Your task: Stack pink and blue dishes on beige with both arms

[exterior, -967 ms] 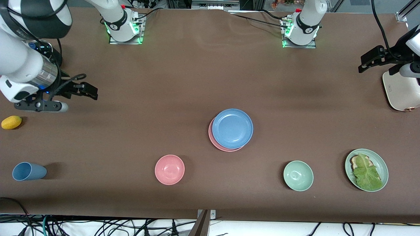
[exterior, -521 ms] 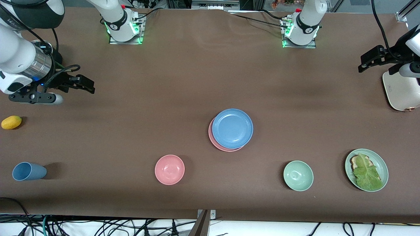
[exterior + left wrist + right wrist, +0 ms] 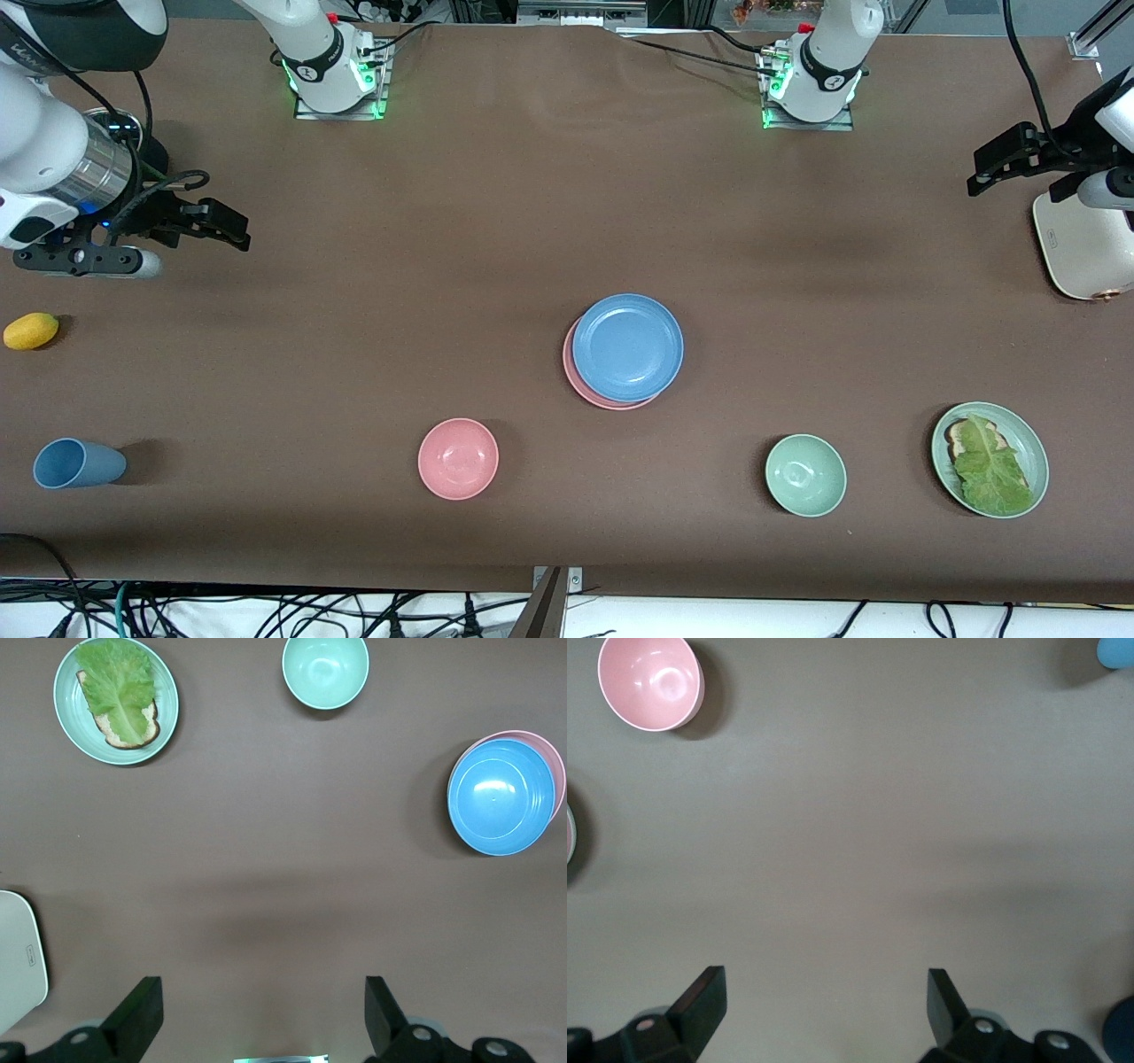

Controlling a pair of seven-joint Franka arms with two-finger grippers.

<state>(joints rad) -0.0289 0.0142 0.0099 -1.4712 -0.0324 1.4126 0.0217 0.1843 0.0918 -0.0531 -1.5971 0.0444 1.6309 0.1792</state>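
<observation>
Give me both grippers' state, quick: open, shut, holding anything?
Left gripper: open, empty, over bare table beside the toaster.
Right gripper: open, empty, over bare table at the right arm's end.

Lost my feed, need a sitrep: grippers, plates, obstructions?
Left gripper open beside toaster; right gripper open, empty, at its table end. Blue plate atop pink plate, beige unseen. Nothing obstructing.

Even, diffuse overhead light falls on the matte brown worktop (image 3: 496, 221), bright without glare. Shadows are soft and short: a faint smudge beside the blue cup (image 3: 75, 463) and the pink bowl (image 3: 458, 458) (darker in the right wrist view). Green lamps glow at both arm bases. All views look sharp, with no visible edge distortion.
</observation>
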